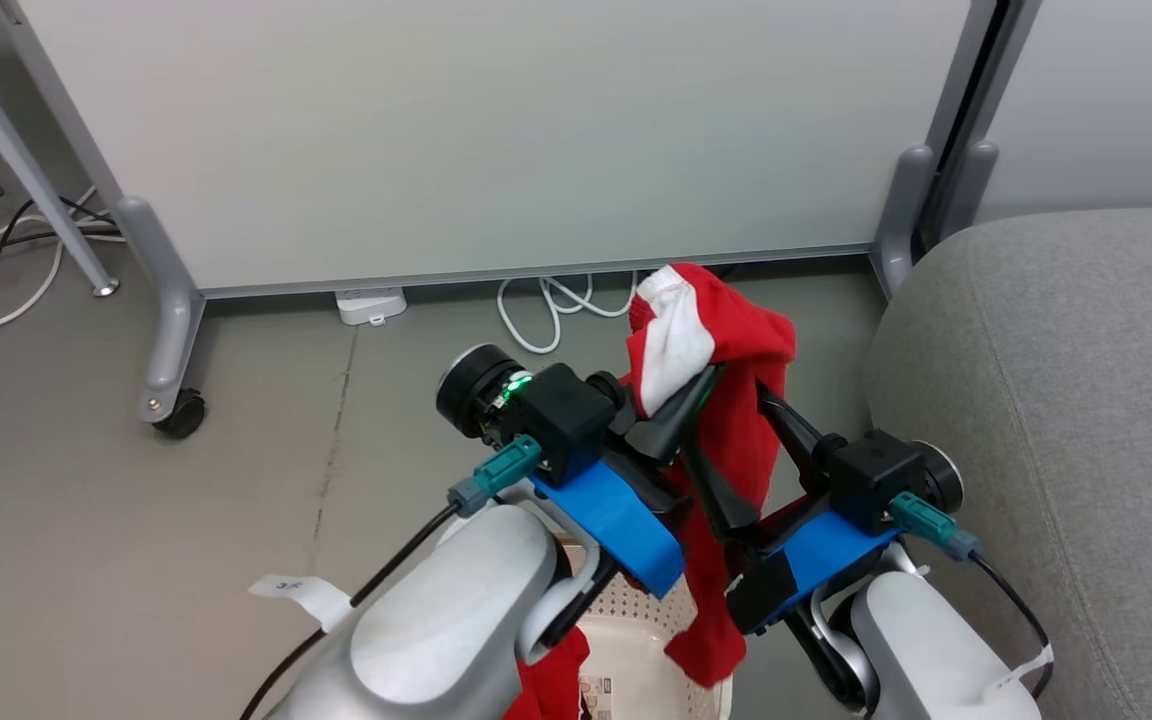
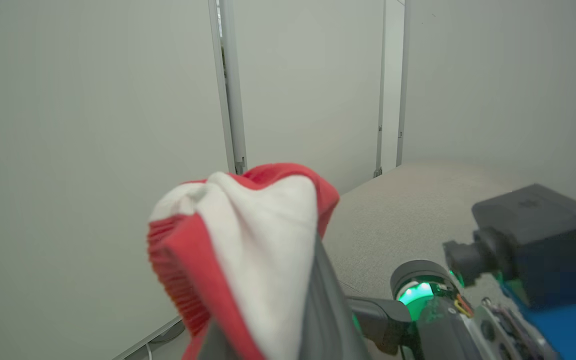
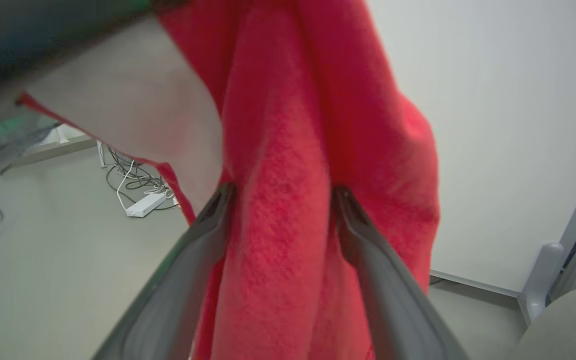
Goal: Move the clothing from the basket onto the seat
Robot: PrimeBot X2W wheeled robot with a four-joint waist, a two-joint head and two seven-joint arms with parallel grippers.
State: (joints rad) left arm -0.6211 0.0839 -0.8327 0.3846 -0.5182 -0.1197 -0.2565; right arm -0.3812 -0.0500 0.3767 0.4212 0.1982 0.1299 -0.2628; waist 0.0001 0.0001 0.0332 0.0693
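- At frame centre, the left gripper [image 1: 704, 382] clenched the clothing [image 1: 736, 335] above the basket [image 1: 636, 612].
- Beside it, the right gripper [image 1: 726, 422] straddled the hanging fabric; open, not clamped.
- The seat [image 1: 1056, 400] filled the right.

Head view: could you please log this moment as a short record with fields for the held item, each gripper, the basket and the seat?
Held item: red fabric garment with a white panel, raised, hanging down over the basket
Left gripper: shut on the garment's top, by the white panel
Right gripper: open around bunched red cloth lower down
Basket: cream-white perforated plastic laundry basket, under the arms, more red fabric at its left side
Seat: large grey woven-fabric cushion, on the robot's right, garment not yet on it
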